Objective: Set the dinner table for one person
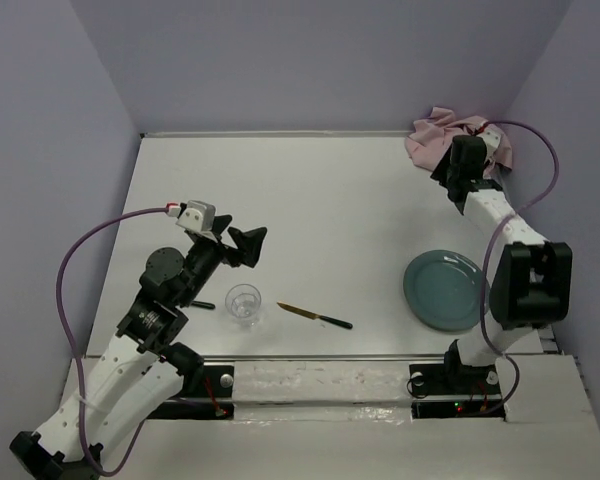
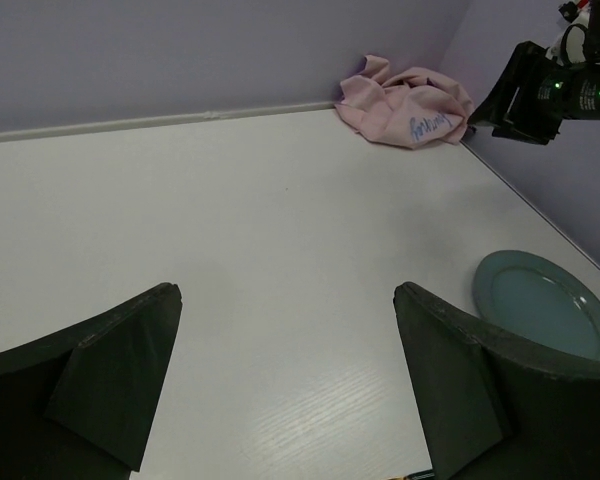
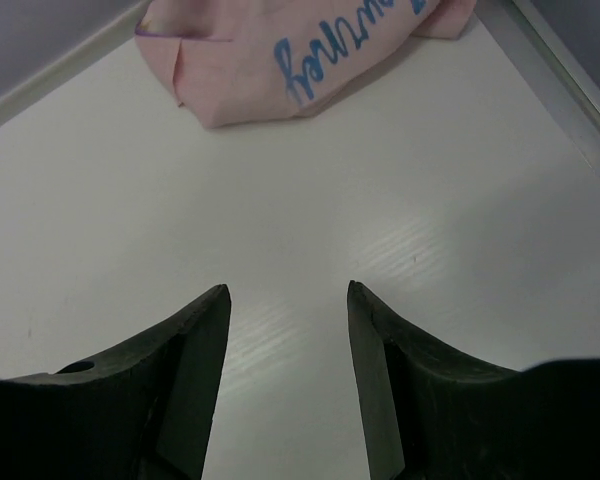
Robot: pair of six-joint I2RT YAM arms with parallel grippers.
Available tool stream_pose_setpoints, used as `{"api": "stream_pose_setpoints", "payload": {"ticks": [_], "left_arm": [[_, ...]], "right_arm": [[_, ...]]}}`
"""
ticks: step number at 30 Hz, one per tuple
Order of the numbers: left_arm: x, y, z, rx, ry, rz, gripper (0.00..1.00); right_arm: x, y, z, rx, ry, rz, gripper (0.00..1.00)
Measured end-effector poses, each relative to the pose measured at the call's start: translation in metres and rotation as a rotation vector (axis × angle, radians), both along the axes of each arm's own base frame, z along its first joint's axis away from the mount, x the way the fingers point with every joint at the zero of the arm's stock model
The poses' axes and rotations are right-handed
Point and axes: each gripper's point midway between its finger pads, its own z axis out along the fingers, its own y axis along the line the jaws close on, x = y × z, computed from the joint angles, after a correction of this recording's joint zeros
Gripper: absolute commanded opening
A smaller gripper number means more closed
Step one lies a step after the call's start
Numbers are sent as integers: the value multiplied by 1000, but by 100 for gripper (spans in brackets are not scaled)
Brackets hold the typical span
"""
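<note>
Bench [image 1: 330,210]: large, plain white, matte rectangular top, lying flat and level; it spans most of the overhead view, with faint grain visible close up.

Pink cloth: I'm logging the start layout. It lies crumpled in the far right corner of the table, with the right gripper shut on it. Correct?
No. The pink cloth does lie crumpled in the far right corner of the dinner table, but the right gripper is not shut on it: the right wrist view shows its jaws apart over bare tabletop, short of the cloth.
</note>
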Motion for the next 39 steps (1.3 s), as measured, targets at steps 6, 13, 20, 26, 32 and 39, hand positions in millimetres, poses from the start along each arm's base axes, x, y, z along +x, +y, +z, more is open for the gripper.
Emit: {"api": "stream_pose_setpoints", "payload": {"ticks": [6, 13, 20, 26, 32, 39], "left_arm": [[8, 2, -9, 19, 29, 36, 94], [15, 2, -20, 46, 56, 56, 92], [23, 5, -28, 68, 84, 75, 84], [26, 7, -31, 74, 90, 85, 79], [29, 9, -33, 76, 100, 97, 75], [34, 16, -32, 59, 117, 134, 73]], "right_arm": [[76, -35, -47, -7, 44, -75, 65], [143, -55, -94, 9, 82, -100, 83], [187, -53, -130, 65, 102, -70, 21], [199, -40, -135, 124, 80, -28, 0], [170, 8, -83, 104, 52, 152, 0], [115, 156, 98, 129, -269, 561, 7]]}}
